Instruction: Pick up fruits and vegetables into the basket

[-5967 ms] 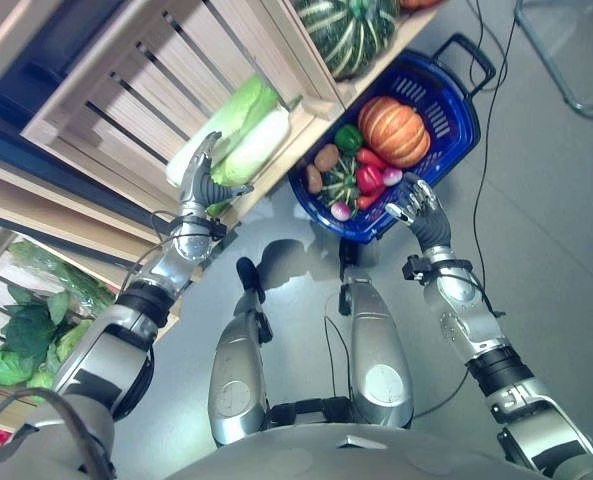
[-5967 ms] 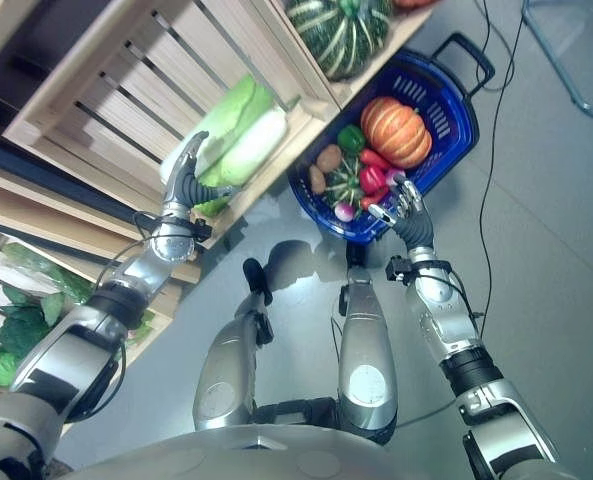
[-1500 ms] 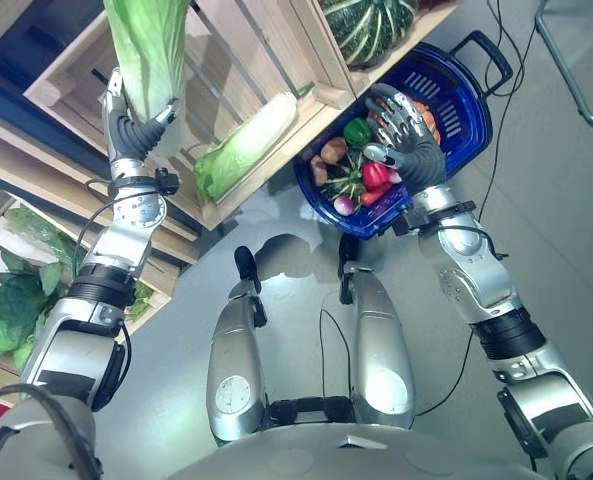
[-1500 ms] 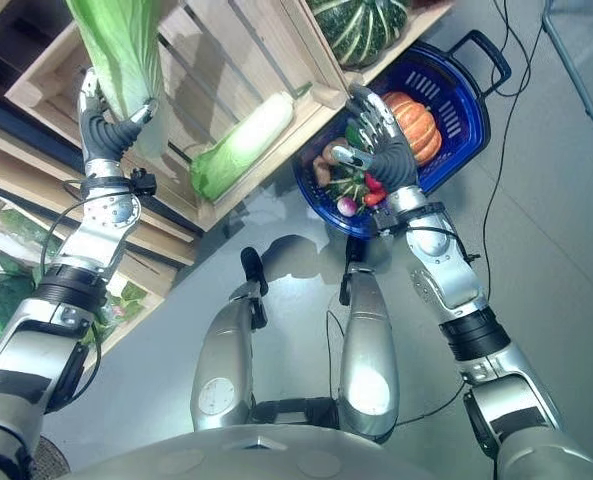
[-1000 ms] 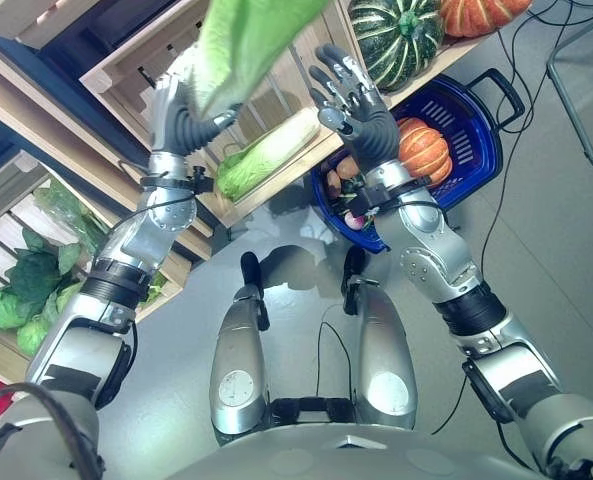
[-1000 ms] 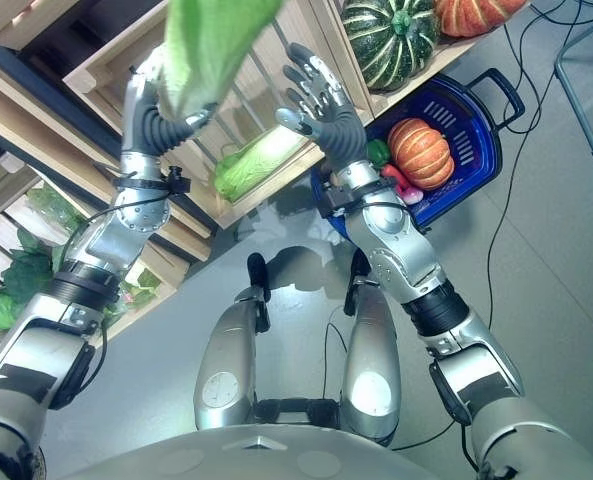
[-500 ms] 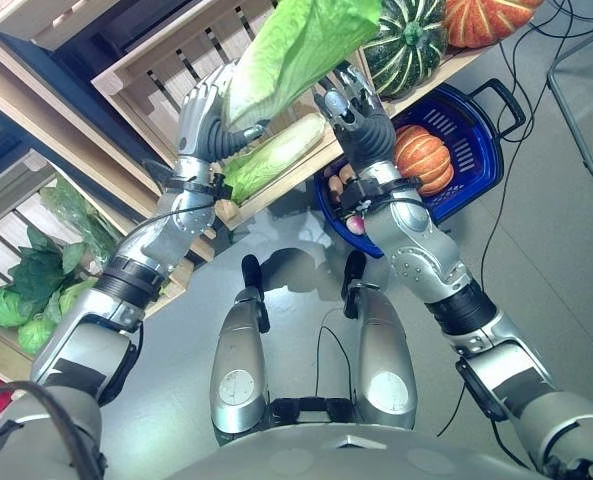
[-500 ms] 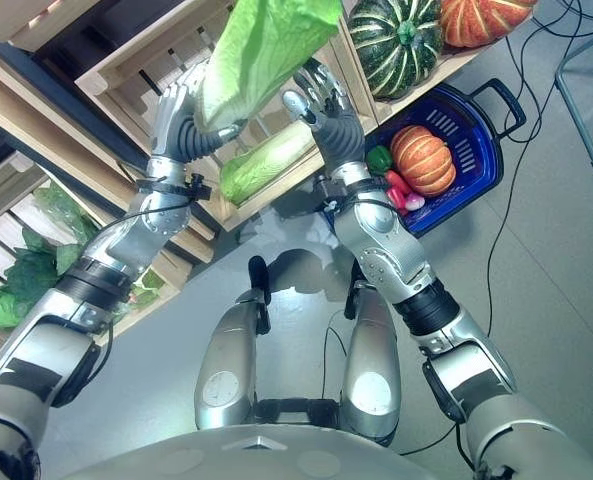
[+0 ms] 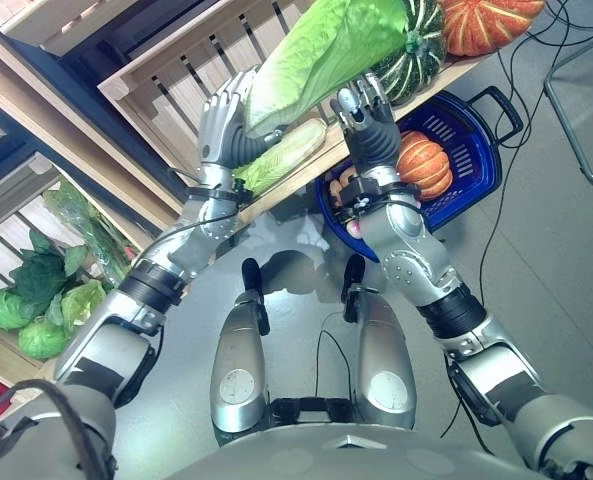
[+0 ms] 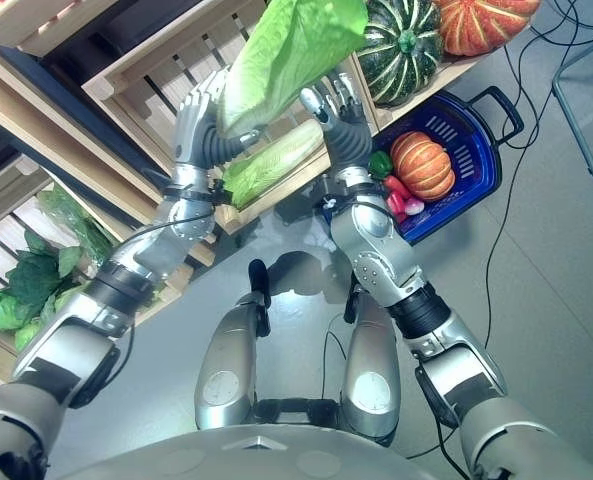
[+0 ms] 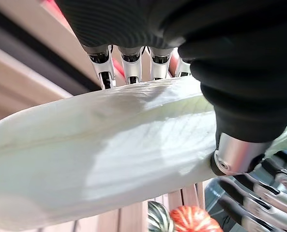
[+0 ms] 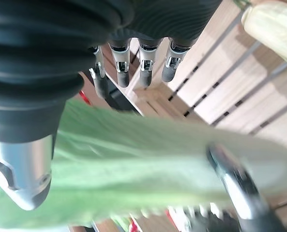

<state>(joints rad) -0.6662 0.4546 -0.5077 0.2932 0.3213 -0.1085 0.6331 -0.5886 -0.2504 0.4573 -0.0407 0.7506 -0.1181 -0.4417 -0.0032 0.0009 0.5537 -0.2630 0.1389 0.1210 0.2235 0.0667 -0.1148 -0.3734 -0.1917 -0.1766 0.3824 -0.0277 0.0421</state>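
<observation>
Overhead, a long pale-green napa cabbage with a white stem was held up in front of the slatted wooden crate shelf, its leafy end pointing toward 1 o'clock in the head views. The left hand gripped the stem end, fingers behind the cabbage and thumb curled across its front; the left wrist view showed the fingers and thumb clamped on the white stalk. The right hand was raised beside the cabbage on its 4 o'clock side, fingers straight and spread. In the right wrist view the leafy part lay between thumb and fingers, which stayed extended; I could not tell whether the palm touched the leaves.

A second pale-green napa cabbage lay on the shelf's front edge, just below the lifted one. The blue plastic basket with a black handle sat on the grey floor at 2 o'clock from the robot. Inside it: a small orange ribbed pumpkin, a green pepper, and red and pink vegetables. On the shelf above the basket were a dark-green striped squash and a larger orange pumpkin. At 9 o'clock, a lower crate held dark leafy greens.
</observation>
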